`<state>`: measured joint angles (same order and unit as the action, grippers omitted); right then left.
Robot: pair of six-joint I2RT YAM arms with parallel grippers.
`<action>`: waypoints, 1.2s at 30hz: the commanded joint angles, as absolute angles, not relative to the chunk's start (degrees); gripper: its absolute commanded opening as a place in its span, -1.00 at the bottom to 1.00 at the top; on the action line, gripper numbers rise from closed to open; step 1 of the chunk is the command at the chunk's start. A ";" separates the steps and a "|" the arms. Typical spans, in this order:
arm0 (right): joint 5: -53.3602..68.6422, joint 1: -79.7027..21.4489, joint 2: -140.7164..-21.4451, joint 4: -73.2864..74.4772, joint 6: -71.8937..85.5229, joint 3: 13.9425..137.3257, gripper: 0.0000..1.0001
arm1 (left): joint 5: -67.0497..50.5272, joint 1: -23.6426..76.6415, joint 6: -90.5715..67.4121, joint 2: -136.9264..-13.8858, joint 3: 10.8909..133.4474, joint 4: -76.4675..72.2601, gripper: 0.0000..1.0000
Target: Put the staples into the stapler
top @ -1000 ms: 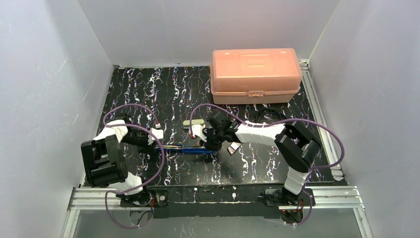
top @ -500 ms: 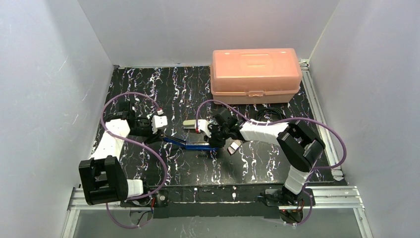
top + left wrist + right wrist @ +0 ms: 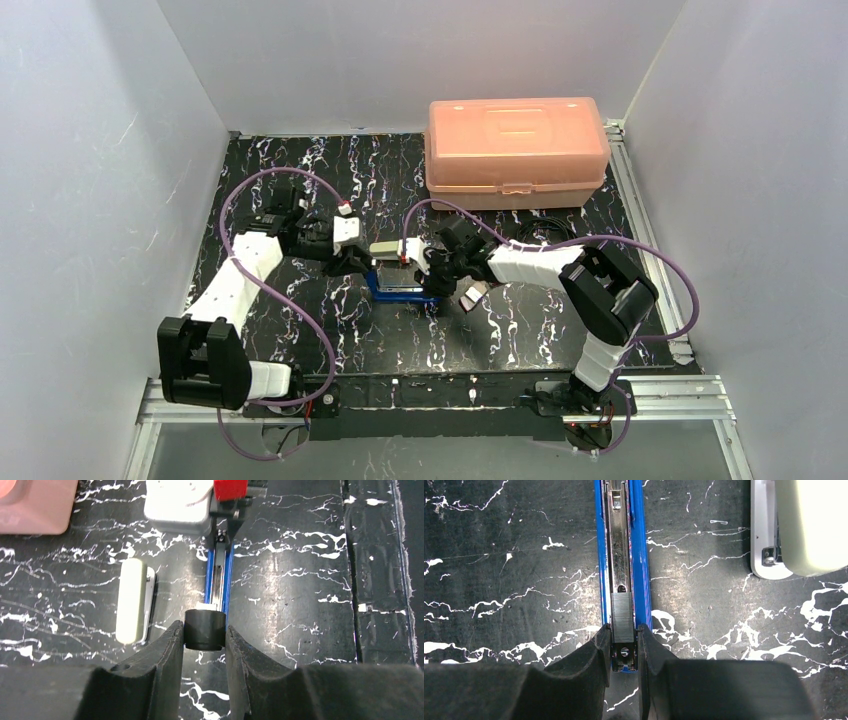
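The blue stapler (image 3: 395, 292) lies open mid-table, its metal channel (image 3: 623, 540) facing up. My left gripper (image 3: 204, 632) is shut on the stapler's black end piece (image 3: 204, 629). My right gripper (image 3: 624, 645) is shut on the opposite end of the stapler, its fingertips pinching the channel's dark metal end between the blue rails (image 3: 640, 555). A short ribbed grey block (image 3: 623, 615) sits in the channel just ahead of those fingertips; I cannot tell whether it is the staples. A small tan and reddish box (image 3: 471, 296) lies beside the right arm.
A cream and white oblong object (image 3: 383, 247) lies just behind the stapler, also seen as a cream object (image 3: 132, 600) left of the channel. A closed orange plastic case (image 3: 515, 150) stands at the back right. A coiled black cable (image 3: 545, 232) lies before it.
My left arm has swung from the front left toward the middle, carrying the stapler's black end right and back. The stapler now looks shorter. The right gripper stayed on its end.
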<state>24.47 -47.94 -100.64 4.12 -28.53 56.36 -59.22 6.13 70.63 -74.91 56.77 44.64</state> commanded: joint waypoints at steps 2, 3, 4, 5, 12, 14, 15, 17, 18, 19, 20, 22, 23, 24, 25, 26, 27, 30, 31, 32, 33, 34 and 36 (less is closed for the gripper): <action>24.65 -48.07 -101.29 -1.53 -25.57 55.08 -0.84 | -58.75 11.06 64.42 -76.24 54.96 46.81 -1.00; 24.64 -48.02 -101.23 -1.77 -25.58 54.92 -0.84 | -58.29 11.72 63.91 -76.28 54.79 46.25 -1.00; 24.55 -47.92 -101.20 -1.94 -25.51 54.82 -0.84 | -57.95 12.39 63.23 -76.40 54.65 45.60 -1.00; 24.52 -47.97 -101.17 -2.05 -25.30 54.74 -0.84 | -57.54 13.29 62.42 -76.46 54.59 44.76 -1.00; 26.46 -46.72 -100.53 -4.81 -23.49 53.08 -0.82 | -55.53 16.01 58.44 -77.43 53.19 40.19 -1.00; 26.65 -46.57 -100.46 -5.32 -23.36 52.68 -0.80 | -55.07 16.64 57.71 -77.64 52.72 39.10 -1.00; 26.69 -46.50 -100.51 -5.80 -23.16 52.54 -0.78 | -54.64 17.07 57.29 -77.78 52.52 38.49 -1.00; 27.00 -46.37 -100.52 -6.72 -22.61 52.11 -0.74 | -53.74 18.12 56.33 -78.35 52.26 37.28 -1.00; 27.13 -46.28 -100.50 -7.29 -22.23 51.85 -0.73 | -53.27 18.62 55.83 -78.66 52.09 36.66 -1.00; 27.28 -46.12 -100.56 -7.74 -21.89 51.59 -0.72 | -52.92 19.15 55.47 -79.07 52.04 36.27 -1.00; 27.39 -46.06 -100.53 -8.27 -21.59 51.28 -0.71 | -52.53 19.50 55.32 -79.53 52.03 35.95 -1.00; 27.57 -45.62 -100.29 -9.69 -20.60 50.39 -0.68 | -52.01 20.04 54.67 -80.56 51.94 35.12 -1.00; 27.74 -45.30 -100.12 -10.53 -19.87 49.90 -0.66 | -51.79 20.25 54.36 -80.89 51.82 34.69 -1.00; 27.77 -45.04 -99.96 -11.40 -19.22 49.33 -0.65 | -51.68 20.44 53.95 -81.21 51.71 34.22 -1.00; 27.88 -44.70 -99.81 -12.28 -18.50 48.86 -0.63 | -51.68 20.59 53.36 -81.52 51.57 33.61 -1.00; 27.94 -44.36 -99.65 -13.21 -17.53 48.34 -0.62 | -51.65 20.69 53.13 -81.74 51.40 33.05 -1.00; 27.95 -44.02 -99.55 -13.98 -17.07 47.93 -0.61 | -51.65 20.88 52.95 -82.00 51.22 32.60 -1.00; 27.63 -43.52 -99.49 -15.58 -16.53 46.68 -0.60 | -51.51 21.24 52.91 -82.34 50.51 31.64 -1.00; 27.60 -43.51 -99.49 -15.89 -16.47 46.41 -0.60 | -51.36 21.38 52.98 -82.48 50.35 31.36 -1.00; 27.60 -43.57 -99.47 -16.05 -16.44 46.33 -0.60 | -51.21 21.45 53.00 -82.58 50.28 31.10 -1.00; 27.60 -43.54 -99.49 -16.11 -16.48 46.28 -0.60 | -50.95 21.58 53.00 -82.72 50.18 31.00 -1.00; 27.60 -43.51 -99.55 -16.26 -16.44 46.19 -0.60 | -50.83 21.63 52.98 -82.85 50.25 30.91 -0.97; 27.45 -43.51 -99.62 -16.43 -16.55 46.06 -0.59 | -50.46 21.65 52.81 -82.84 50.23 30.63 -0.75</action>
<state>31.88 -46.28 -100.66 -16.47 -19.05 47.09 -57.23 22.35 54.08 -81.43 52.95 23.62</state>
